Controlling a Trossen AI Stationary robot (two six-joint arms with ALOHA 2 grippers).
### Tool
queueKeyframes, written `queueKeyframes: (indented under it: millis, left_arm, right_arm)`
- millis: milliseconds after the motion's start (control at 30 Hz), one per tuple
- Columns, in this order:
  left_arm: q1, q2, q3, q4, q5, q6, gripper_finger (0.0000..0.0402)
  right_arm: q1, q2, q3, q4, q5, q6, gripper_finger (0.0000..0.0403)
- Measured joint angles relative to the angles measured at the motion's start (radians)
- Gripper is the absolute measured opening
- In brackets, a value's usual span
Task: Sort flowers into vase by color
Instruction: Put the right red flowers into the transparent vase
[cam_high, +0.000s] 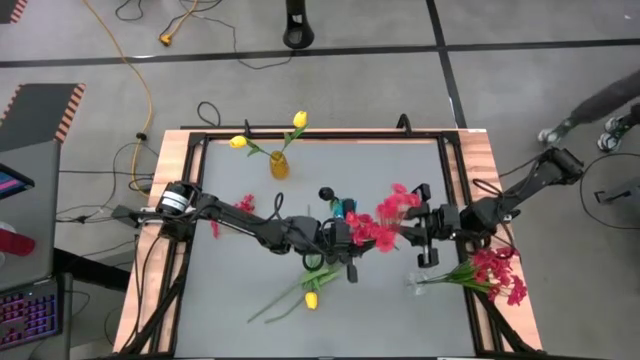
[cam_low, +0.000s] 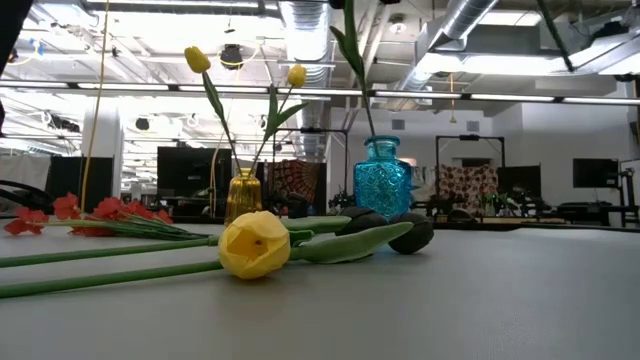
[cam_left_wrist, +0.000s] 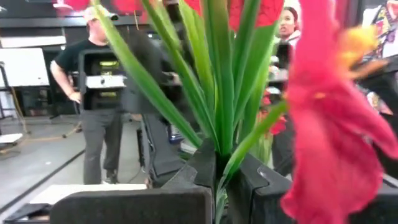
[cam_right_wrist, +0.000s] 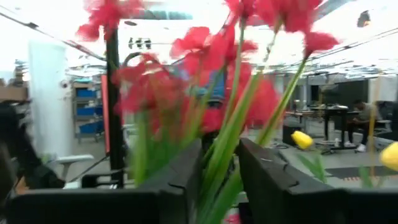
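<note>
Overhead, you are seeing both arms meeting at the table's middle over one red spray (cam_high: 385, 222). The left gripper (cam_high: 345, 240) is sitting just beside the right gripper (cam_high: 418, 232), with the blossoms between them. An amber vase (cam_high: 279, 165) near the far edge is holding two yellow tulips (cam_high: 298, 120). A blue vase (cam_high: 348, 208) is standing just behind the grippers. One loose yellow tulip (cam_high: 311, 299) is lying toward the near edge, more red sprays (cam_high: 500, 275) are standing in a clear vase toward the right edge, and a small red one (cam_high: 243, 204) is lying left of centre.

Level with the table, you are looking at the loose tulip (cam_low: 254, 244) lying nearest, red blossoms (cam_low: 70, 214) beyond on the left, and the amber and blue vases (cam_low: 381, 178) upright behind.

From the left wrist, you are seeing the fingers (cam_left_wrist: 205, 165) pressed together on green stems (cam_left_wrist: 217, 81); people are standing in the room beyond.

From the right wrist, you are seeing the fingers (cam_right_wrist: 273, 180) standing apart with stems (cam_right_wrist: 230, 149) running between them; whether they are touching the stems, you cannot tell.
</note>
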Motion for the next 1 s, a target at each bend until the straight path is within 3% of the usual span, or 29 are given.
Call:
queueKeyframes:
  millis: [200,433,733,1000]
  left_arm:
    - [-0.013,0.000,0.000,0.001,0.025,-0.013,0.0001]
    - [-0.020,0.000,0.000,0.011,0.044,-0.076,0.0000]
    - [-0.027,0.000,0.040,-0.023,0.086,-0.094,0.0000]
    - [-0.029,0.017,0.049,-0.009,0.084,-0.089,0.0000]
  right_arm:
    - [-0.001,-0.104,0.000,-0.089,0.048,-0.063,0.0166]
    - [-0.037,-0.190,0.000,-0.231,0.125,-0.077,0.0171]
    - [-0.196,-0.208,0.000,-0.399,0.126,-0.075,0.0166]
    - [-0.352,-0.206,0.000,-0.548,0.115,0.035,0.0166]
